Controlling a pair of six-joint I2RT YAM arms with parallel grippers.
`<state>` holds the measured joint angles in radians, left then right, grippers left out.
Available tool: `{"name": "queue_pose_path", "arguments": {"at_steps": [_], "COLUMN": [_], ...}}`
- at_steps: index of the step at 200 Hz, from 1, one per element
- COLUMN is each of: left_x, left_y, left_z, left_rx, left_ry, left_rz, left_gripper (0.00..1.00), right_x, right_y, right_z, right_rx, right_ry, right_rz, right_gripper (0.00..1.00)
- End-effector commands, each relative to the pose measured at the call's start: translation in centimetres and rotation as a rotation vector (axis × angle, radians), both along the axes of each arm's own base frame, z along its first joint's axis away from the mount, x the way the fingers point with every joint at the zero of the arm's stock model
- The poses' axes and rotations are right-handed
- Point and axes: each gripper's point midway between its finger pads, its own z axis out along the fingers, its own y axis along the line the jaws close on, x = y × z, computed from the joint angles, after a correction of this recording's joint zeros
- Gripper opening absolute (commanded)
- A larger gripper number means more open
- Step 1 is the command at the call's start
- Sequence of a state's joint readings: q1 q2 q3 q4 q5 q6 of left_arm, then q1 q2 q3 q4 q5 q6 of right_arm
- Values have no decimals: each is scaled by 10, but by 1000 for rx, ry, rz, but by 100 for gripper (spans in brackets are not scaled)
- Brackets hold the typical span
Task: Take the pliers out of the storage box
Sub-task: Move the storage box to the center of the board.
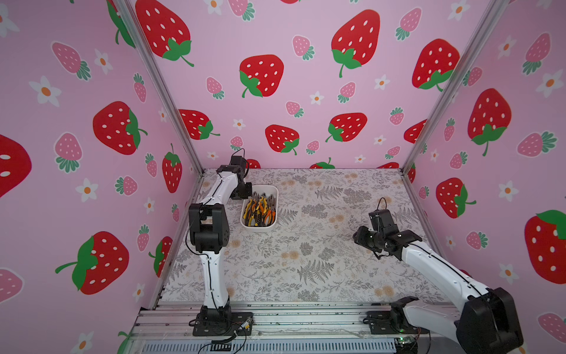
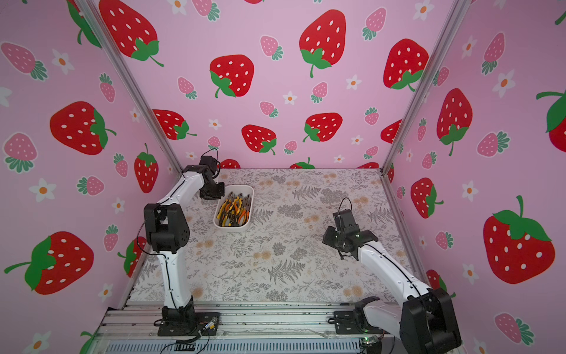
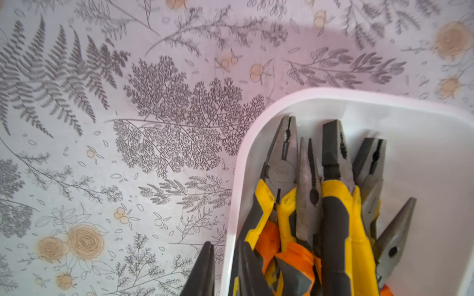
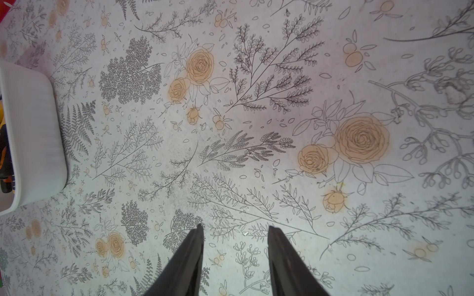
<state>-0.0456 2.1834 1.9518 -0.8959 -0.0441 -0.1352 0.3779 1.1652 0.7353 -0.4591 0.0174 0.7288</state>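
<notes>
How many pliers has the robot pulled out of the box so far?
Done: none yet. All the pliers lie in the storage box, and none are on the table. In hand: the left claw, slightly open, hangs at the box's edge, gripping nothing. The right claw is open and empty over the table. Left: every plier.

Smooth white plastic storage box (image 3: 333,93)
</notes>
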Motion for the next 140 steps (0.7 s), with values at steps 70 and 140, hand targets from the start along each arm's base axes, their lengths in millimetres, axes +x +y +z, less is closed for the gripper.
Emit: {"name": "queue_pose_path", "arguments": {"at_steps": [70,140], "left_x": [-5,-46], "left_y": [-16,-48], "left_z": [74,143], "left_rx": [-116,-311], "left_ry": [-175,-332], "left_rz": [43,36], "left_gripper": [27,37], "right_x": [1,0], "right_y": [3,5], "right_z": [2,8], "right_rx": [-1,-3], "right_ry": [-5,-16], "right_rz": [17,35], "right_gripper": [46,46]}}
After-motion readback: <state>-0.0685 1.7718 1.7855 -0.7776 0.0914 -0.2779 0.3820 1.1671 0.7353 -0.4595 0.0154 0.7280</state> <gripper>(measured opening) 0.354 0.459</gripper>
